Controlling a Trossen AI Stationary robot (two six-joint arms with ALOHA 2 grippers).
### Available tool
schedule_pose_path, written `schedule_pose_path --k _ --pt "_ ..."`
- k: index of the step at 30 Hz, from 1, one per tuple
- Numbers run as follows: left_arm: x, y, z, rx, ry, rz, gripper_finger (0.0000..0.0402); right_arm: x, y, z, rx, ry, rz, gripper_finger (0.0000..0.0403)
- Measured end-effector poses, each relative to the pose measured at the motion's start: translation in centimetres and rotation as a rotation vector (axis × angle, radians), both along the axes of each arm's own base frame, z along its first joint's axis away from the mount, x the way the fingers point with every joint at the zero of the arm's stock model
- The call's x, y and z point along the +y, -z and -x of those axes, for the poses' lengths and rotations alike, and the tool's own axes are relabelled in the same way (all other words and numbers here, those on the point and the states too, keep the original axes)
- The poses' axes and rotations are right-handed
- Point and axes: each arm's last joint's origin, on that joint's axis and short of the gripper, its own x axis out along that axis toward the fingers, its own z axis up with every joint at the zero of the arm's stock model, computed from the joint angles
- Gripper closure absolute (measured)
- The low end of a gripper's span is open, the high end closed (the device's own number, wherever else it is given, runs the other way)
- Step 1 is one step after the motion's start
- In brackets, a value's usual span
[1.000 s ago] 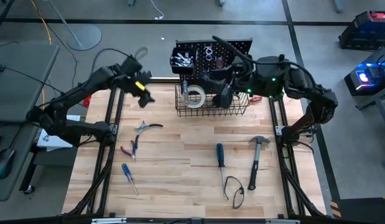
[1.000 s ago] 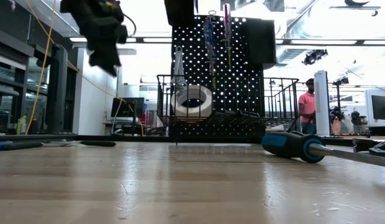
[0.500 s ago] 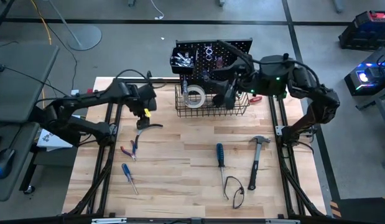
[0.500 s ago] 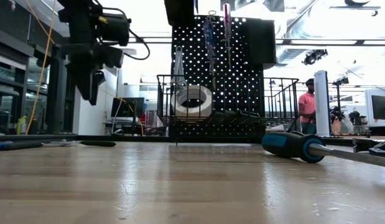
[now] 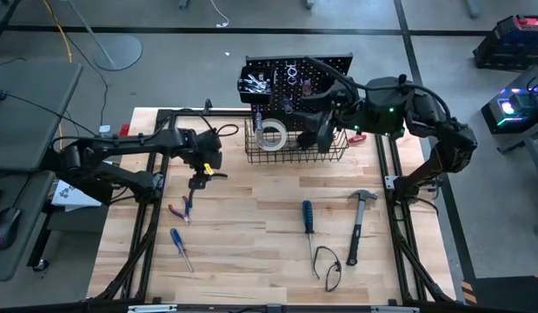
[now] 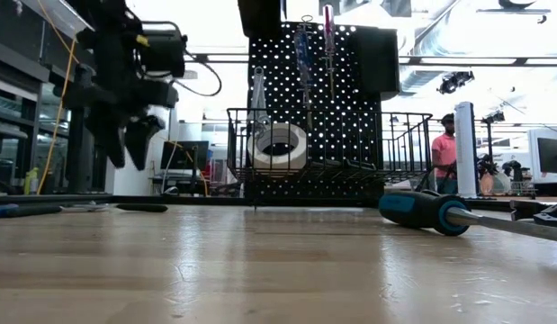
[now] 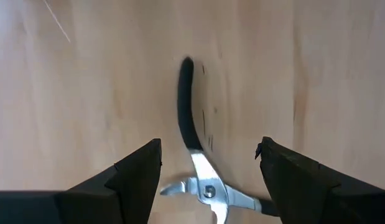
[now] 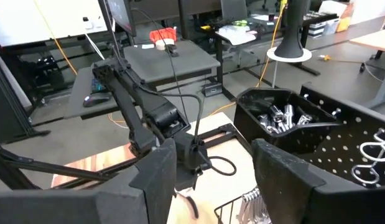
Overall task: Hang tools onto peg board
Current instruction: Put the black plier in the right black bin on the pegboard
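Left gripper (image 7: 208,163) open, empty, directly above black-handled pliers (image 7: 193,146) on table (image 5: 251,235); pliers lie between fingers. Judgement: centre on pivot, descend straight, then close. Right gripper (image 5: 314,132) open, empty, over basket (image 5: 338,155) at peg board (image 5: 325,63). Basket holds tape roll (image 5: 270,133); bin (image 8: 285,115) holds sockets.

Left wrist view: black-handled pliers (image 7: 201,165) cut off at frame bottom, one jaw tip in sight at left; handle sharp. Left gripper (image 7: 208,171) finger bases cropped by bottom edge.
High view: right gripper (image 5: 314,135) tips in sight above wire basket (image 5: 334,158) bars.
Low view: blue-handled screwdriver (image 6: 440,212) shaft cut off at right edge. Bin contents (image 5: 255,83) too small to name.
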Motion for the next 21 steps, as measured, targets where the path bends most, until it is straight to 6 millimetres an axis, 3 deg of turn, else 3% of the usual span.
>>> schedule_pose_path --k 4,10,16,18,21 --pt "0.2 1.9 0.1 0.079 -0.023 0.036 0.0147 0.0 0.0 0.0 0.001 0.0 0.0 0.0206" --pt "1.2 4.7 -1.7 0.109 -0.096 0.048 0.0147 0.0 0.0 0.0 -0.002 0.002 -0.006 0.0206" --pt "1.7 7.2 -2.2 0.257 -0.106 0.002 0.0152 0.1 0.0 0.0 -0.012 0.008 -0.042 0.0206" --pt "1.7 7.7 -2.4 0.277 -0.097 0.007 0.0172 0.1 0.0 0.0 -0.014 0.009 -0.047 0.0206" --pt "1.4 8.0 -2.6 0.287 -0.072 0.016 0.0248 0.2 0.0 0.0 -0.017 0.006 -0.056 0.0206"
